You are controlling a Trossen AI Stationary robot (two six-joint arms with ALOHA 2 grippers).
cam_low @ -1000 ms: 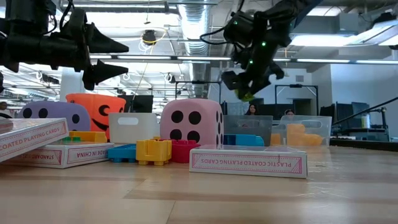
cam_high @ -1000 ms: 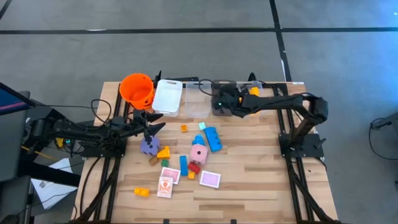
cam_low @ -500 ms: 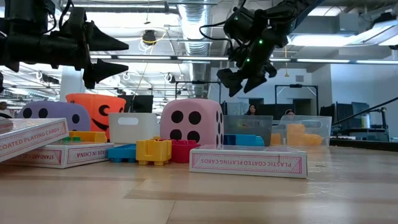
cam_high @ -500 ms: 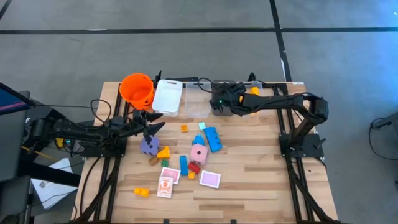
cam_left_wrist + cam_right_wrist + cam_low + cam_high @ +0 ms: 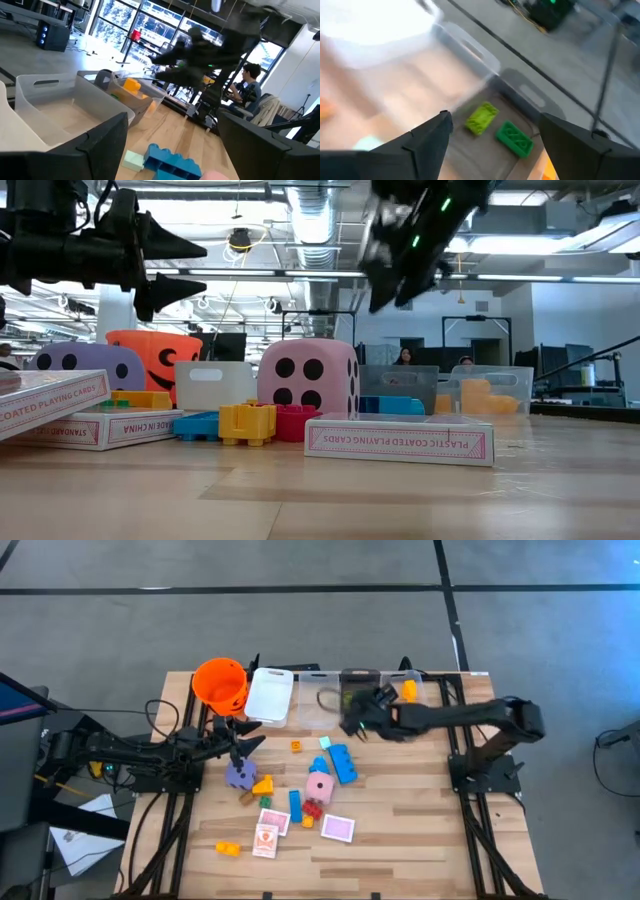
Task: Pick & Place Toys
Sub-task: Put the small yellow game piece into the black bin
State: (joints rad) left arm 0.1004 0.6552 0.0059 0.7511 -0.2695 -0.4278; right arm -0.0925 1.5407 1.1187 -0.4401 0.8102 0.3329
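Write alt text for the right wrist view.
Between the right gripper's open dark fingers, a light green brick and a darker green brick lie in a dark grey bin. The picture is blurred.

Toys [image 5: 300, 790] scattered mid-table; two green bricks [image 5: 500, 127] in bin.

The right gripper [image 5: 352, 724] (jaws now parted) is still over the bins.

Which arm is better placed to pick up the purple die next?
The left. Its open left gripper hovers right beside the purple die, while the right gripper is empty over the bins, farther away.
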